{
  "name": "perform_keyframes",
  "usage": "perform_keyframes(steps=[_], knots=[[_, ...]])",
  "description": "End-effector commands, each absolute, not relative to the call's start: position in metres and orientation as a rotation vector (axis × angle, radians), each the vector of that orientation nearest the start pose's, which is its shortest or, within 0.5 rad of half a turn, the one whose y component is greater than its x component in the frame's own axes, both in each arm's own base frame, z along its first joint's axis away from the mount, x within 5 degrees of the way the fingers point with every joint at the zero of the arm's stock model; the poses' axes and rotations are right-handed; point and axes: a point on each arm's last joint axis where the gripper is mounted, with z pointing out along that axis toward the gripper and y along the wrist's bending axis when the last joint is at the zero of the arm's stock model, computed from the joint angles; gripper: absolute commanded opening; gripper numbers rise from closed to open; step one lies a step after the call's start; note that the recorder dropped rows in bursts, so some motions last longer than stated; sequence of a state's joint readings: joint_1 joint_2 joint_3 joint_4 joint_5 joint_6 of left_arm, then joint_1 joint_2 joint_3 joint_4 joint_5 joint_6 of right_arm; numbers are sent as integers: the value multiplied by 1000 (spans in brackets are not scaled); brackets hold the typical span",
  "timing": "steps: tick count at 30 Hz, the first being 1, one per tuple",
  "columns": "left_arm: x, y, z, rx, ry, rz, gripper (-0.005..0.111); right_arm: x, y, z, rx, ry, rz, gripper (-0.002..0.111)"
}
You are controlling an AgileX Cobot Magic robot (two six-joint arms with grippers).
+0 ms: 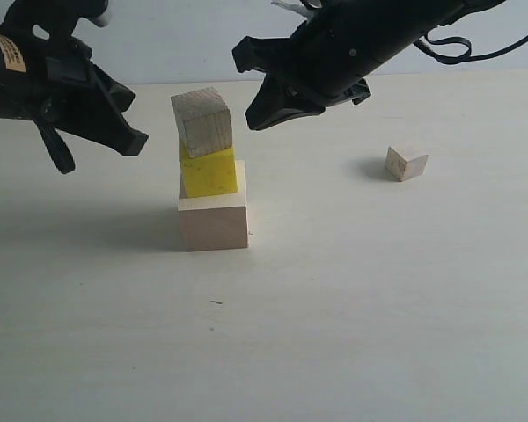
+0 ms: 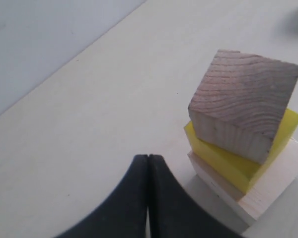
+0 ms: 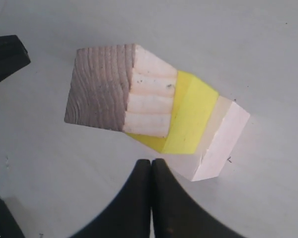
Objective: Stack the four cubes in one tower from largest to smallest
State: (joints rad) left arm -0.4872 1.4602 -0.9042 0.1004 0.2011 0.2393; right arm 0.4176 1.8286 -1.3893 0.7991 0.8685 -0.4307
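Three cubes stand stacked: a large pale wooden cube on the table, a yellow cube on it, and a medium grainy wooden cube on top, turned slightly. The same stack shows in the left wrist view, grainy cube over yellow cube over pale cube, and in the right wrist view, grainy cube, yellow cube, pale cube. The small wooden cube lies alone to the right. My left gripper hangs shut and empty left of the stack. My right gripper hangs shut and empty right of its top.
The pale table runs back to a light blue wall. A tiny dark speck lies in front of the stack.
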Motion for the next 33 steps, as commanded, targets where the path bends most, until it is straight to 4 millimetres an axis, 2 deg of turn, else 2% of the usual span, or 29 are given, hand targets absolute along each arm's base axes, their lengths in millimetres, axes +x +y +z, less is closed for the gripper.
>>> perform_keyframes(steps=[1, 8, 14, 19, 24, 33], knots=[[279, -146, 261, 886, 2027, -61, 0, 337, 204, 254, -590, 2583, 932, 0], [280, -148, 256, 881, 2049, -75, 0, 340, 204, 251, -578, 2577, 912, 0], [272, -163, 256, 935, 2021, -104, 0, 345, 206, 234, -567, 2621, 911, 0], [270, -166, 256, 947, 2012, -110, 0, 348, 207, 223, -556, 2647, 915, 0], [271, -167, 255, 945, 2007, -111, 0, 348, 207, 223, -551, 2646, 918, 0], [278, -173, 236, 971, 2048, -109, 0, 347, 210, 226, -553, 2631, 968, 0]])
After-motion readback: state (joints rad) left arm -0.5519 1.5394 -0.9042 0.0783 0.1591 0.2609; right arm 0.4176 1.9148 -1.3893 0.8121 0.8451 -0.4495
